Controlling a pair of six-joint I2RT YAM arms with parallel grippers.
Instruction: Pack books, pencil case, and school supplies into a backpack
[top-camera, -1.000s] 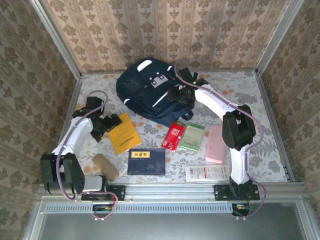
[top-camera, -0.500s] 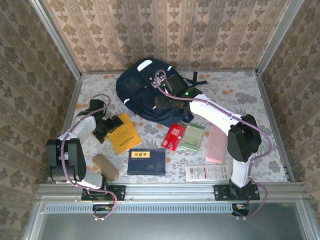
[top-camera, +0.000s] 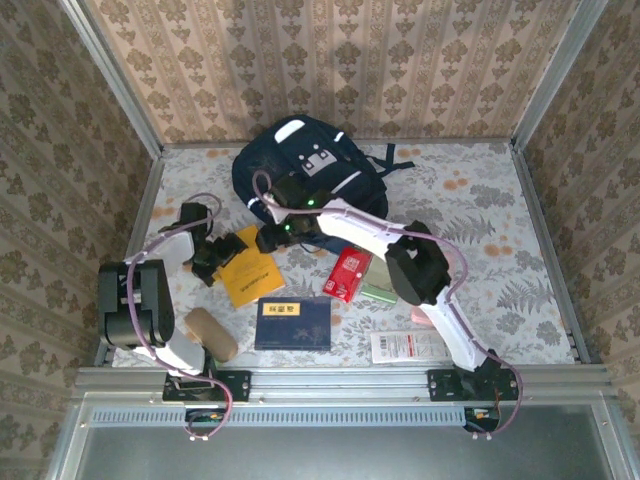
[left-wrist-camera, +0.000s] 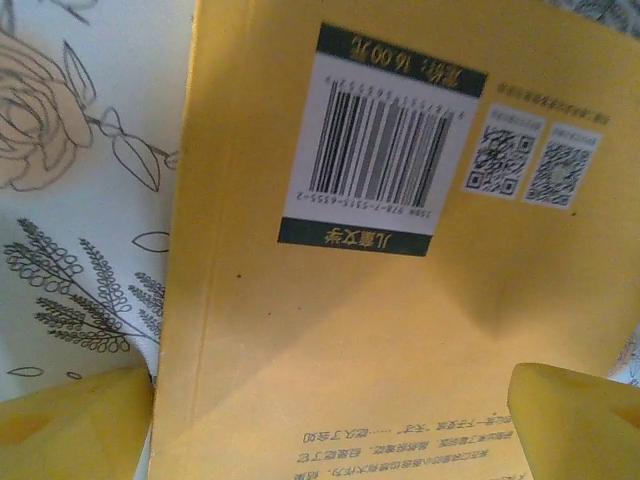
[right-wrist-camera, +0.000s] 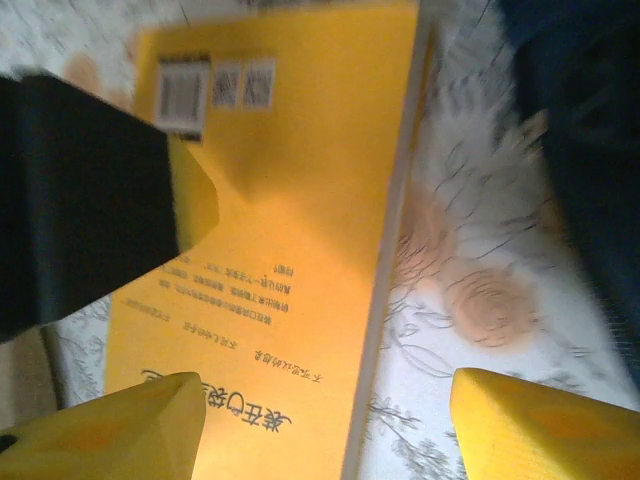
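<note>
Backpack (top-camera: 300, 170) is lying at the far side of the desk (top-camera: 480, 200) in the overhead view, just behind the right claw (top-camera: 274, 238), whose arm is spanning the desk toward the left. Between that claw and the left claw (top-camera: 213, 258) the yellow book (top-camera: 252, 280) is lying flat. The dark blue book (top-camera: 293, 323) is resting nearer than the right claw. The red packet (top-camera: 348, 272), green packet (top-camera: 380, 290) and white packet (top-camera: 405, 347) are sitting to its right. A tan case (top-camera: 210, 333) is lying nearer than the left claw.

From the left wrist, the left claw (left-wrist-camera: 330, 430) is standing apart, one fingertip (left-wrist-camera: 70, 430) hanging over the desk cloth just beside the book's edge, the other over the cover, with the barcode (left-wrist-camera: 385, 140) ahead.

From the right wrist, the right claw (right-wrist-camera: 330, 430) is likewise standing spread. One fingertip is hanging over the yellow cover and the other over the flowered cloth, with the book's edge running between them. Ahead to its left the left claw's black body is hovering over the book; ahead to its right the backpack's dark fabric is showing.
</note>
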